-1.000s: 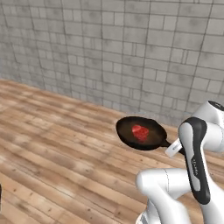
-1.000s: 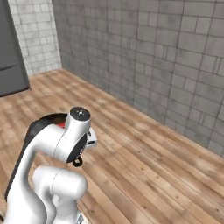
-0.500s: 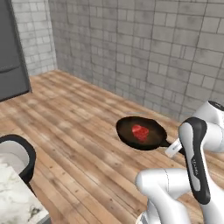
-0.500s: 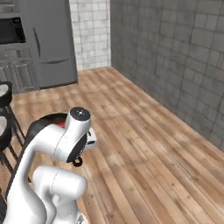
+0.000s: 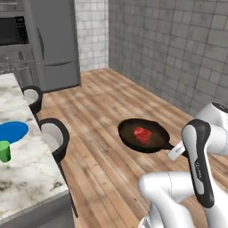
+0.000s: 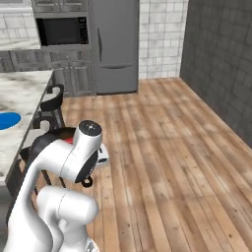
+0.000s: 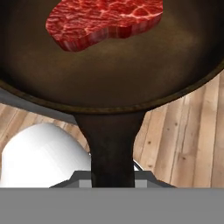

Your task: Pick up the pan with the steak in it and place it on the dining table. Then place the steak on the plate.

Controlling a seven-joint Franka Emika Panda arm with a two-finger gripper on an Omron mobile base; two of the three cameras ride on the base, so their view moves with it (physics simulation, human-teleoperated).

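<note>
The black pan [image 5: 129,133] hangs level above the wooden floor, with the red steak [image 5: 143,134] lying in its brown middle. My gripper [image 5: 176,151] is shut on the end of the straight handle [image 7: 111,144]. In the hand view the pan [image 7: 113,74] spreads across the top and the steak [image 7: 105,19] lies at its far side. The marble dining table [image 5: 26,173] stands to the left, apart from the pan, and carries the blue plate [image 5: 11,132]. From the right base view the table [image 6: 24,93] and plate [image 6: 7,119] are at far left.
A small green cup [image 5: 4,151] stands on the table near the plate. Two dark stools [image 5: 55,138] [image 5: 32,97] line the table's edge between it and the pan. A grey fridge [image 5: 55,40] and a microwave [image 5: 15,31] stand behind; a grey brick wall [image 5: 178,53] runs at right.
The base has turned, so the whole scene has swept across: the fridge, stools and dining table have come into view. The pan stays held in the same place relative to the arm.
</note>
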